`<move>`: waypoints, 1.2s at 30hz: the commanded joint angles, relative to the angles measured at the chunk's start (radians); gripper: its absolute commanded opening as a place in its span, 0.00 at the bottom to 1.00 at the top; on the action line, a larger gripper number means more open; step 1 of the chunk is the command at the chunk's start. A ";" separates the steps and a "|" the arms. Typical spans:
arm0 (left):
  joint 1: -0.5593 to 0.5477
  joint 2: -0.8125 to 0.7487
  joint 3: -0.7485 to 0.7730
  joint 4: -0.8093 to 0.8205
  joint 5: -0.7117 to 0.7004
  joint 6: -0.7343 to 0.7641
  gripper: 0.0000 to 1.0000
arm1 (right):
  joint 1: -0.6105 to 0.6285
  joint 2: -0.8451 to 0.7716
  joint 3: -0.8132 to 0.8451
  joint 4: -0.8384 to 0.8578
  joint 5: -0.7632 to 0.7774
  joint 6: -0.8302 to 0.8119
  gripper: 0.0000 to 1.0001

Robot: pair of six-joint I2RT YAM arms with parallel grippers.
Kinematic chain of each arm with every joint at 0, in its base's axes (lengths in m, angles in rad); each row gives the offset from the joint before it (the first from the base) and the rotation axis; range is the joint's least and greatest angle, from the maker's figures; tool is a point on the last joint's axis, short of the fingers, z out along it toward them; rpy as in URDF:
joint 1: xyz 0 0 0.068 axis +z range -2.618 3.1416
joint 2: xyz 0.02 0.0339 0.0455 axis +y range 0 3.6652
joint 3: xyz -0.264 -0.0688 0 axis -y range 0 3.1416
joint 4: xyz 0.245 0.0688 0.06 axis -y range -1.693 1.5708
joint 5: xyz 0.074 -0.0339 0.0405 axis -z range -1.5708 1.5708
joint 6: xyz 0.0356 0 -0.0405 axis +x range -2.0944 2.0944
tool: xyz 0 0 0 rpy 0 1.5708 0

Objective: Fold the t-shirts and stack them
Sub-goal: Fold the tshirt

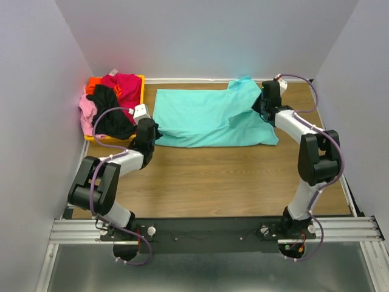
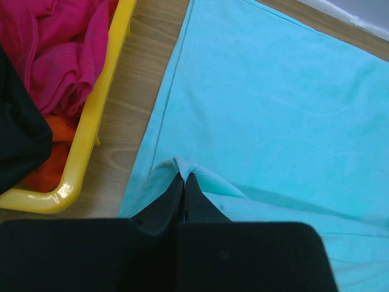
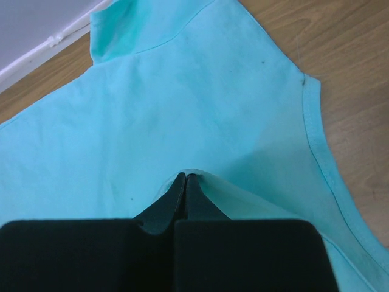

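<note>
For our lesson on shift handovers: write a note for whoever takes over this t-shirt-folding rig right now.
Left end effector: shut on the turquoise t-shirt, near-left corner.
Right end effector: shut on its right end.
Shirt lies spread on the table; nothing stacked.
Magenta-red shirt, black shirt, pink shirt and orange shirt sit heaped in the yellow bin.
Left: fold all five, stack.

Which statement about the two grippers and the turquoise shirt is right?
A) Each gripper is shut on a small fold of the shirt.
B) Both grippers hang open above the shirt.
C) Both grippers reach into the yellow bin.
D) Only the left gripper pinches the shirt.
A: in the wrist views, the left gripper and the right gripper are each closed, with a raised fold of the turquoise shirt pinched at the tips.
</note>
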 commanded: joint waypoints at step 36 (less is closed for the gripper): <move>-0.096 -0.077 0.086 -0.010 0.102 0.136 0.98 | -0.006 -0.106 -0.190 0.016 -0.162 -0.084 0.77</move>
